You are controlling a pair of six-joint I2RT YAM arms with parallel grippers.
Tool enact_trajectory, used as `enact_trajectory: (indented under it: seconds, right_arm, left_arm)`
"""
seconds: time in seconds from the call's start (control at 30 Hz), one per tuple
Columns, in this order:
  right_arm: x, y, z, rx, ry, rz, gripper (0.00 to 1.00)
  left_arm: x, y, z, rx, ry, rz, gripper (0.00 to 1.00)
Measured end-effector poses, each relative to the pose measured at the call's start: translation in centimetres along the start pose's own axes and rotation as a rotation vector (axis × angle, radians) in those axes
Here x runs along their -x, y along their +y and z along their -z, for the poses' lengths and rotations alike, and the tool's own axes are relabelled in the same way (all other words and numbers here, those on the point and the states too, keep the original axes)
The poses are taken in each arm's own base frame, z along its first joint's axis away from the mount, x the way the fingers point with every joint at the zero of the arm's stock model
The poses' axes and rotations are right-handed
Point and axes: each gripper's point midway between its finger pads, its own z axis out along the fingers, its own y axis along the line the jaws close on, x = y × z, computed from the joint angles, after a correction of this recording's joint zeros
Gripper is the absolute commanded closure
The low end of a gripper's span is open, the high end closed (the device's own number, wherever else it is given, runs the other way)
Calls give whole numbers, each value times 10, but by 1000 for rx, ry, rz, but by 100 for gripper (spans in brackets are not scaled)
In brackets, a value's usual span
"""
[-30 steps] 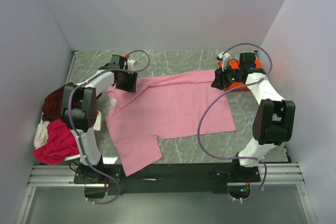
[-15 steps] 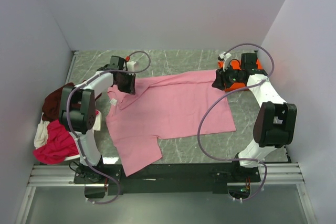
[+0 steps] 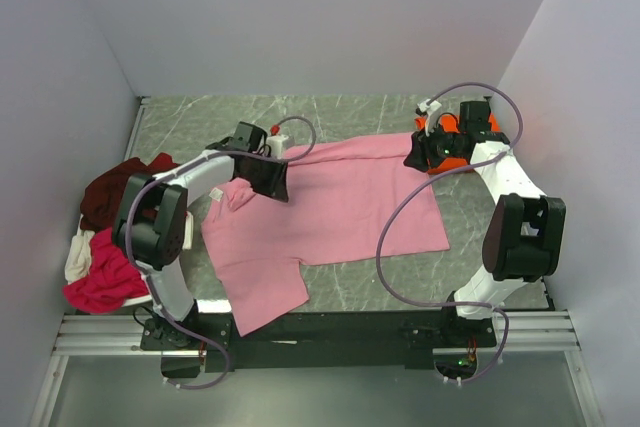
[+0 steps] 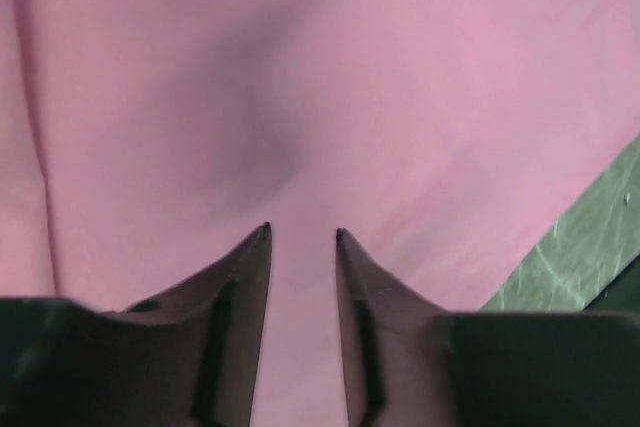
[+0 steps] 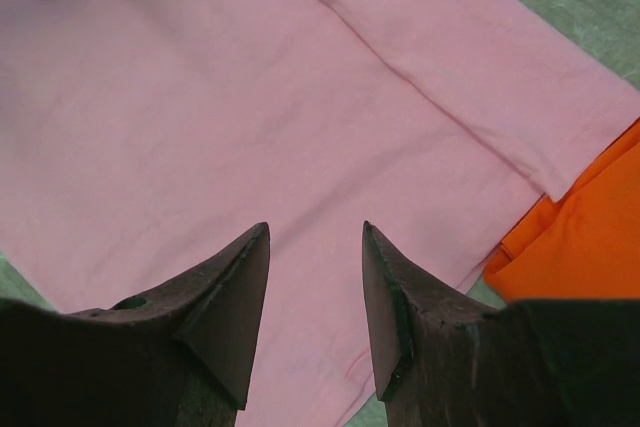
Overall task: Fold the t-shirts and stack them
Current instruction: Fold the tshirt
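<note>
The light pink t-shirt [image 3: 335, 209] lies spread across the middle of the table. My left gripper [image 3: 270, 182] is at its upper left, by the collar, partly open above the pink cloth [image 4: 400, 97], with nothing in the narrow gap of the left gripper [image 4: 303, 235]. The shirt's upper left corner [image 3: 235, 195] is bunched beside it. My right gripper [image 3: 418, 159] hovers open over the shirt's upper right corner; in its wrist view the right gripper [image 5: 315, 227] has flat pink cloth [image 5: 250, 97] beneath it. The bright orange t-shirt [image 3: 452, 125] lies just behind it, its edge [image 5: 590, 237] showing.
A heap of t-shirts sits at the table's left edge: dark maroon [image 3: 110, 192], magenta-red [image 3: 105, 279] and cream [image 3: 76, 259]. The green marble tabletop [image 3: 340, 115] shows behind the pink shirt. Grey walls close in the back and both sides.
My left gripper stayed partly open and moved right and slightly nearer over the pink shirt. The right arm stayed put.
</note>
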Motion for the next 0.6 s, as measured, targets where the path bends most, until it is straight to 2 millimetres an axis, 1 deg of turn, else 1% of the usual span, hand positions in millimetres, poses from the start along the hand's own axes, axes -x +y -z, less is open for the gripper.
enact_trajectory:
  seconds: [0.03, 0.07, 0.1, 0.17, 0.2, 0.23, 0.3, 0.37, 0.4, 0.43, 0.47, 0.53, 0.6]
  right_arm:
    - [0, 0, 0, 0, 0, 0, 51]
    - [0, 0, 0, 0, 0, 0, 51]
    - [0, 0, 0, 0, 0, 0, 51]
    - [0, 0, 0, 0, 0, -1, 51]
    - [0, 0, 0, 1, -1, -2, 51]
    - [0, -1, 1, 1, -2, -3, 51]
    - [0, 0, 1, 2, -4, -3, 51]
    - [0, 0, 1, 4, -6, -3, 51]
    - [0, 0, 1, 4, -6, -3, 51]
    - [0, 0, 1, 5, -6, -3, 51]
    - [0, 0, 1, 5, -6, -3, 51]
    - [0, 0, 1, 5, -6, -3, 51]
    - [0, 0, 1, 4, -6, -4, 51]
  left_arm:
    - [1, -2, -1, 14, -5, -4, 41]
    - [4, -1, -1, 36, -24, -5, 38]
    - [7, 3, 3, 68, -47, 10, 37]
    - [17, 18, 18, 120, -105, 55, 34]
    - [25, 29, 27, 147, -145, 79, 34]
    - [35, 44, 39, 174, -190, 111, 36]
    - [51, 74, 56, 220, -248, 162, 39]
    - [67, 103, 64, 258, -282, 198, 42]
    - [74, 114, 63, 268, -286, 208, 44]
    - [79, 120, 61, 272, -286, 211, 44]
    - [81, 127, 54, 272, -273, 215, 44]
    - [82, 135, 39, 266, -243, 222, 45]
    - [75, 139, 23, 258, -201, 232, 47]
